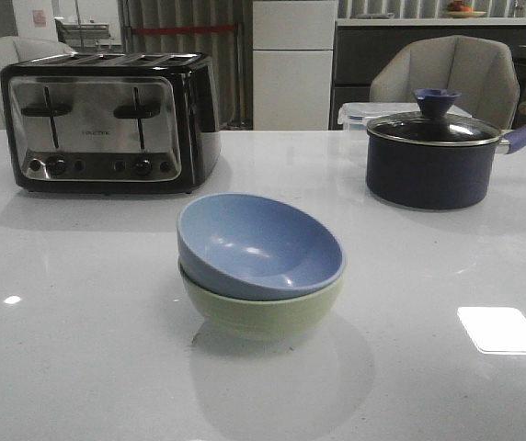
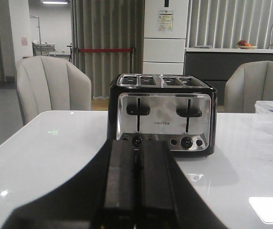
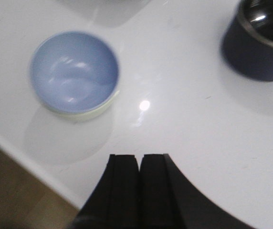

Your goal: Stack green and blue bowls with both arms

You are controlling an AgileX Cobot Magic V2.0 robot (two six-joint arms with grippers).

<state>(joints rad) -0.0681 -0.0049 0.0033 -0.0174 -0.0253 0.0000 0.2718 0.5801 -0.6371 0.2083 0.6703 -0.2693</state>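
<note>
Two bowls, already nested. Front view: blue bowl point(image 1: 261, 241) sits inside green bowl point(image 1: 261, 308) at frame centre on the white worktop point(image 1: 79, 303), tilted so its rim rides higher at 9 o'clock and dips toward 3. Toaster point(image 1: 108, 121) at 10 o'clock of the stack, lidded pan point(image 1: 435, 156) at 2 o'clock, both well apart from it. No arm shows in this view.

Left wrist view: left pincer point(image 2: 137, 183) pressed together, holding nothing, level over the worktop and pointing at the toaster point(image 2: 162, 114). No bowl visible here.

Right wrist view: right pincer point(image 3: 139, 188) also pressed together and empty, high above the worktop and looking down. Stack lies at 10 o'clock from the tips, blue bowl point(image 3: 74, 72) on top with a sliver of green bowl point(image 3: 86, 113) showing at its lower edge. Pan point(image 3: 258, 40) at 2 o'clock. Picture is blurred, so fine seating can't be read.

Judgement: stacking looks done; what's left is clearing out. To do it well:
- lift each arm straight off and away, no sweep across the stack
- right arm is nearer the bowls, so route it away from them and off the pan handle
- blue bowl sits crooked; leave it unless level seating is required, in which case a light press on the high rim should settle it.
</note>
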